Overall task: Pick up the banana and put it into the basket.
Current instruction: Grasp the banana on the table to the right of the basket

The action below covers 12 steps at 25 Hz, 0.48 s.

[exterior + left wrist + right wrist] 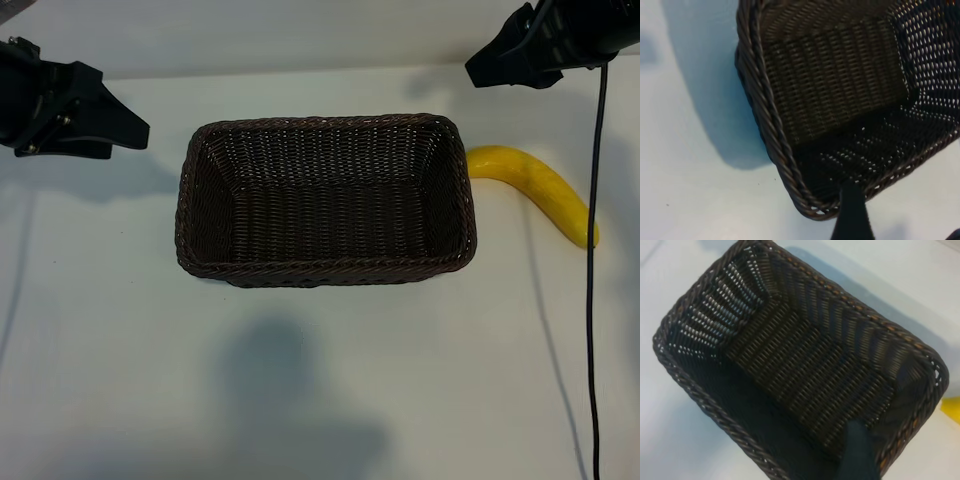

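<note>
Exterior view: basket (pixel 326 200) was seen mid-table (pixel 120 330), nothing in it. Banana (pixel 540 188) was lying on the table just outside the basket's right end, stem end at the rim, not gripped. Left gripper (pixel 120 128) was held off the basket's left end, apart from it, jaws spread wide, nothing held. Right gripper (pixel 485 68) was held above the basket's far right corner, also well open.

Left wrist view: basket (pixel 770 120) corner and woven floor were shown, one dark fingertip (pixel 852 212) over the rim.

Right wrist view: basket (pixel 705 405) interior was shown, one fingertip (pixel 857 455) in front, banana (pixel 952 410) just visible beyond the rim.
</note>
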Each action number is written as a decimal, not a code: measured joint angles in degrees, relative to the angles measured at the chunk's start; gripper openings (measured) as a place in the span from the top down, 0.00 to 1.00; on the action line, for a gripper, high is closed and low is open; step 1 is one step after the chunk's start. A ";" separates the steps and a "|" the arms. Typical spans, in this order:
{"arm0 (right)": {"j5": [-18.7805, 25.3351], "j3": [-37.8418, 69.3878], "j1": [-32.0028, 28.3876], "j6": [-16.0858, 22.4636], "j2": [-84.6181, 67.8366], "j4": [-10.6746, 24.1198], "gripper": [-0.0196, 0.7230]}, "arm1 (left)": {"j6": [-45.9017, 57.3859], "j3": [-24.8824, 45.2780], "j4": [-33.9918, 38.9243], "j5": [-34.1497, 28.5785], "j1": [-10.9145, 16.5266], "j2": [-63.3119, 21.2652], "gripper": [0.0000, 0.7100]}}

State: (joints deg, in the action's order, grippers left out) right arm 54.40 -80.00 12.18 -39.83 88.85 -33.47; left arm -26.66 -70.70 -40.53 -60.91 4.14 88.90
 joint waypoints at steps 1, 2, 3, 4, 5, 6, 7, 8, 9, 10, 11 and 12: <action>0.14 0.00 0.00 0.09 0.00 0.56 0.30 | 0.00 0.00 0.00 0.06 0.00 0.00 0.23; 0.37 0.00 0.00 0.38 0.00 1.57 0.30 | 0.00 0.00 0.00 0.13 0.00 0.00 0.23; 0.50 0.00 0.00 1.16 0.00 3.21 0.30 | 0.00 0.00 0.00 0.13 0.00 0.00 0.23; 0.63 0.00 0.00 2.41 0.00 5.62 0.30 | 0.00 0.00 0.00 0.18 0.00 0.00 0.23; 0.75 0.00 0.00 4.15 0.00 8.17 0.30 | 0.00 0.00 0.00 0.26 0.00 0.00 0.23; 0.80 0.00 0.00 5.89 0.00 11.86 0.30 | 0.00 0.00 0.00 0.42 0.00 0.00 0.23; 0.86 0.00 0.00 8.25 0.00 15.83 0.30 | 0.00 0.00 0.00 0.56 0.00 0.00 0.23; 0.86 0.00 0.00 10.67 0.00 19.81 0.30 | 0.00 0.00 0.00 0.71 0.00 0.00 0.23; 0.86 0.00 0.00 12.85 0.00 22.94 0.30 | 0.00 0.00 0.00 0.82 0.00 0.00 0.23; 0.86 0.00 0.00 14.46 0.00 26.33 0.30 | -0.02 0.00 0.00 1.01 0.00 0.00 0.23; 0.90 0.00 0.00 16.11 0.06 29.09 0.30 | -0.02 0.00 0.00 1.11 0.00 0.00 0.23; 0.90 0.00 0.00 17.41 0.24 30.74 0.30 | -0.02 0.00 0.00 1.19 0.00 0.00 0.23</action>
State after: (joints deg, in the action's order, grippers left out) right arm 55.31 -80.00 12.18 -22.41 89.09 -2.73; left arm -26.68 -70.70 -40.53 -59.72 4.14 88.90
